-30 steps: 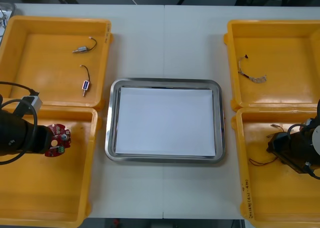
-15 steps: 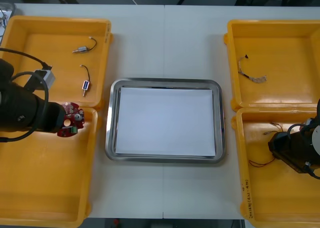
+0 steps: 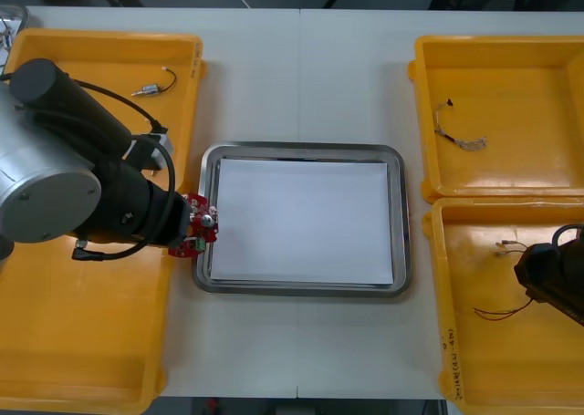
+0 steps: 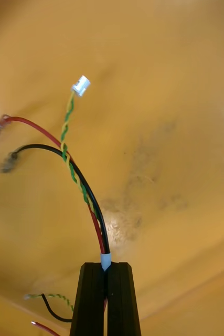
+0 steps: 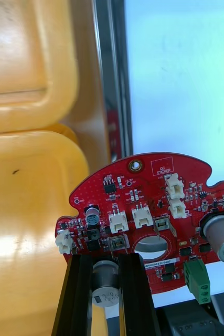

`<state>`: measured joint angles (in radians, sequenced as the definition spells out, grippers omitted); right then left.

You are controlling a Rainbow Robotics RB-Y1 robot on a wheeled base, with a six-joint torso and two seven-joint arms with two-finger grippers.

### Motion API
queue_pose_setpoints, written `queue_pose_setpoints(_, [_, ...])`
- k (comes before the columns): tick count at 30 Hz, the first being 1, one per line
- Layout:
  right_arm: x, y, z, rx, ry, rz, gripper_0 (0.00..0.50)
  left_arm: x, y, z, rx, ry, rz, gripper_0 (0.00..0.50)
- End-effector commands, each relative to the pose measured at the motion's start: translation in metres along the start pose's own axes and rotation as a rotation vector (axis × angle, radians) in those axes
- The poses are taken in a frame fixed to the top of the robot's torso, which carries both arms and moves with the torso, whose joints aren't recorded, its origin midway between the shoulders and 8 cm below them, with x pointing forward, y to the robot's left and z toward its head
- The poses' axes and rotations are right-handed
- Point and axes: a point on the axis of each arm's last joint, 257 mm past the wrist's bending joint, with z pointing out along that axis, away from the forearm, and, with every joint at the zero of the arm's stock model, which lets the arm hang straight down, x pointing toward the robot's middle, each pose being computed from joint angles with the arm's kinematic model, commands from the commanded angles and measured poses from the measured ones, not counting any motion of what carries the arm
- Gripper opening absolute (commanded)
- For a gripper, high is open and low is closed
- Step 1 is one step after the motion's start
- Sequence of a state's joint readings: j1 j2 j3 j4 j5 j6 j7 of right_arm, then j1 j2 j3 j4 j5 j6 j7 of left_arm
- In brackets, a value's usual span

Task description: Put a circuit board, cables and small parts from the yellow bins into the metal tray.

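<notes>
Pincers both clenched: left pincer (image 5: 105, 260) on a round red circuit board (image 5: 143, 207) beside the metal tray (image 5: 110, 79), right pincer (image 4: 106, 268) on cables (image 4: 91, 205).

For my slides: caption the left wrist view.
Left gripper holds a red circuit board over the metal tray's rim, beside a yellow bin.

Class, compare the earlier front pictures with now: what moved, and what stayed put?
The left gripper, jaws shut on the circuit board, carried it right from over the near left bin to the left rim of the tray. The right gripper, jaws shut on a cable, rose a little within the near right bin, lifting the cable. The tray and the far right cable stayed put.
</notes>
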<state>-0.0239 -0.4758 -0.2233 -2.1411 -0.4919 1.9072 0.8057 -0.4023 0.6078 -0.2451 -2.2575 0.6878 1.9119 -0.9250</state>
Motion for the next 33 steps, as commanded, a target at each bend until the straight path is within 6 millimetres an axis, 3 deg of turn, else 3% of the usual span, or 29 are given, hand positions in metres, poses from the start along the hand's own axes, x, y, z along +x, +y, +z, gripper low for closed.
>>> queue_pose_setpoints(1, [-0.050,0.017,-0.053,-0.064,-0.163,-0.101,0.000,-0.005,-0.036,0.002,0.020,-0.047,0.008,0.002])
queue_pose_setpoints(6, [-0.074,0.027,-0.087,-0.131,-0.237,-0.194,0.000,0.000,-0.052,0.017,0.027,-0.047,0.026,0.002])
queue_pose_setpoints(11, [-0.083,0.021,-0.103,-0.138,-0.252,-0.310,0.000,-0.002,-0.065,0.038,0.034,-0.060,0.019,0.001])
queue_pose_setpoints(20, [-0.089,0.017,-0.125,-0.110,-0.265,-0.503,0.000,-0.012,-0.073,0.070,0.038,-0.083,-0.009,0.001])
queue_pose_setpoints(28, [-0.080,0.027,-0.146,-0.123,-0.271,-0.641,0.000,-0.012,-0.077,0.078,0.041,-0.089,-0.025,0.006])
queue_pose_setpoints(29, [-0.078,0.029,-0.150,-0.123,-0.274,-0.668,0.000,-0.011,-0.077,0.078,0.044,-0.087,-0.030,0.020])
queue_pose_setpoints(30, [-0.076,0.032,-0.153,-0.130,-0.272,-0.692,0.000,-0.010,-0.078,0.078,0.046,-0.083,-0.040,0.100])
queue_pose_setpoints(31, [-0.074,0.034,-0.154,-0.134,-0.271,-0.702,0.000,-0.010,-0.078,0.078,0.046,-0.081,-0.049,0.147])
queue_pose_setpoints(32, [-0.073,0.036,-0.157,-0.140,-0.271,-0.723,0.000,-0.011,-0.079,0.078,0.053,-0.083,-0.076,0.266])
queue_pose_setpoints(33, [-0.072,0.039,-0.159,-0.146,-0.272,-0.732,0.000,-0.011,-0.080,0.078,0.056,-0.084,-0.087,0.314])
